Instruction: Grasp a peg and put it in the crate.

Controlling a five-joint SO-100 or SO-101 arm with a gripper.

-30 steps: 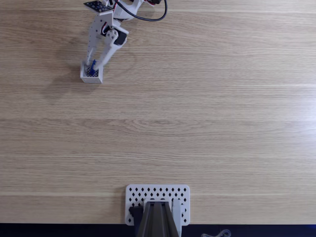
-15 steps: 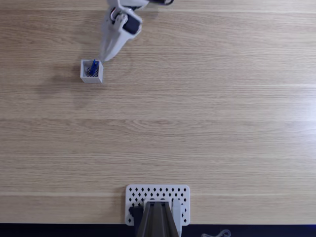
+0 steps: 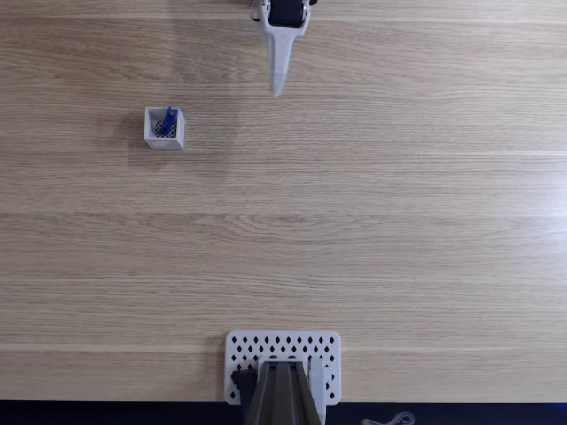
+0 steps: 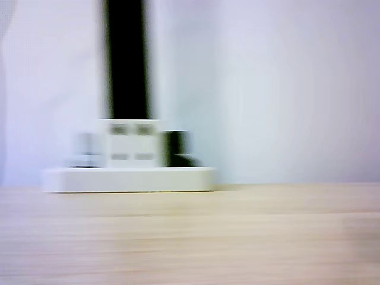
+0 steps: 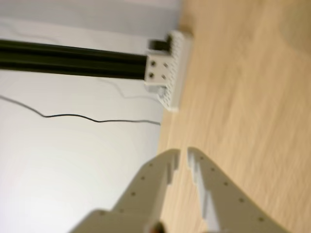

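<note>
Peg: the small blue peg [image 3: 167,119] stands tilted inside the crate, its top poking above the rim
Crate: the white crate [image 3: 164,128] sits on the wooden table [image 3: 372,212] toward the far left corner in the fixed view, well apart from the arm
Gripper: the gripper [image 3: 277,89] hangs near the middle of the far edge in the fixed view, pointing toward the near edge; in the wrist view its fingertips [image 5: 183,154] are nearly together with a thin gap between them, holding nothing
Perforated plate: a white plate with diamond holes [image 3: 283,350] lies at the middle of the near edge, carrying a dark upright post [image 5: 73,60]
Other view: blurred; the same white base [image 4: 127,178] and black post can be made out
Cable: a thin dark cable [image 5: 97,119] runs across the pale background in the wrist view
</note>
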